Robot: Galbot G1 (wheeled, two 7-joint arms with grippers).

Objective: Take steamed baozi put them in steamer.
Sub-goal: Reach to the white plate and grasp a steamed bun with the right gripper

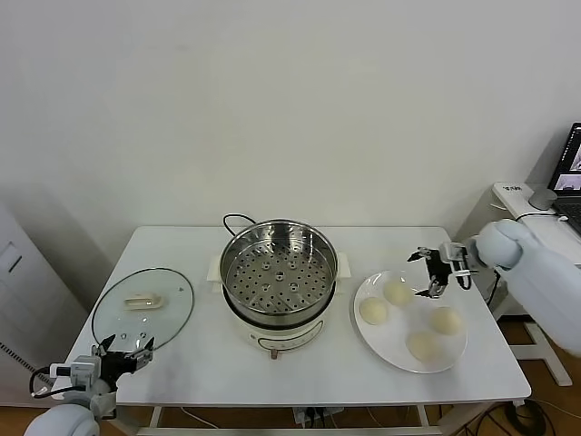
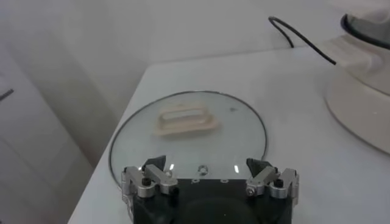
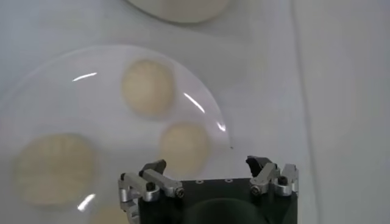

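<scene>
While you view the table (image 1: 182,381) from the head camera, note the steamer (image 1: 279,270) at its centre, its perforated basket holding nothing. At 3 o'clock from the steamer you will find the white plate (image 1: 392,348) carrying all four steamed baozi (image 1: 397,292). The right gripper (image 1: 434,270) hovers over the plate's 12 o'clock rim, just beside the nearest bun; its jaws are spread wide and grasp nothing. In the right wrist view, the same right gripper (image 3: 210,170) shows both fingers apart above the baozi (image 3: 184,145). At 9 o'clock from the steamer lies the glass lid (image 1: 142,307), flat on the table. The left gripper (image 1: 121,353) sits at the lid's 6 o'clock edge, jaws fully parted and holding nothing, idle.
</scene>
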